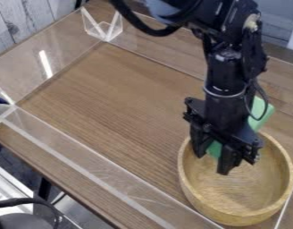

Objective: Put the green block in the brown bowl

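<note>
We see the black gripper [230, 157] closed, pointing down into the wooden bowl [221, 201] at lower right, green block [263, 109] held between its fingers.

Single fixed view, raised and angled down across the wooden tabletop [101, 98].

One camera only, so no second view shares any part of the scene. It looks from above and off one corner, so the tabletop's grain and edges run diagonally through the frame. The brown bowl [236, 183] sits nearest the lens at lower right, its rim close to the frame's bottom edge. The arm [227, 63] rises above the bowl and is cut off by the top edge. A clear wall [47, 134] borders the tabletop left of the bowl, and a clear stand [103, 25] lies far beyond it at upper left.
</note>
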You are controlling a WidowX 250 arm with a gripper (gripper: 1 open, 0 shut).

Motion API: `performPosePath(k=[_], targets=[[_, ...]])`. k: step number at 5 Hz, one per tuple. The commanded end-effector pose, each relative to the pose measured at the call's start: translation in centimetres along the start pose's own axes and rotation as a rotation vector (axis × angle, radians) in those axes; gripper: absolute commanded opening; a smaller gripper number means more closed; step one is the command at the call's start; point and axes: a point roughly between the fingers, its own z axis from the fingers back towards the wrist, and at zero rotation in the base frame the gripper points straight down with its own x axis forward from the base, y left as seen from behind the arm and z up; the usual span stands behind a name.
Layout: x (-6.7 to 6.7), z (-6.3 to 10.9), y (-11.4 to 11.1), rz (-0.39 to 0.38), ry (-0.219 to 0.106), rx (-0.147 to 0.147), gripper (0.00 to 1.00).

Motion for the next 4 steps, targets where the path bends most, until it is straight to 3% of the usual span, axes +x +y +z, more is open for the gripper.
performPosePath(k=[1,4], targets=[[0.79,1.67,0.02,0.002,-0.062,0.003,0.0],[0.57,1.91,0.14,0.017,-0.058,0.0,0.0]])
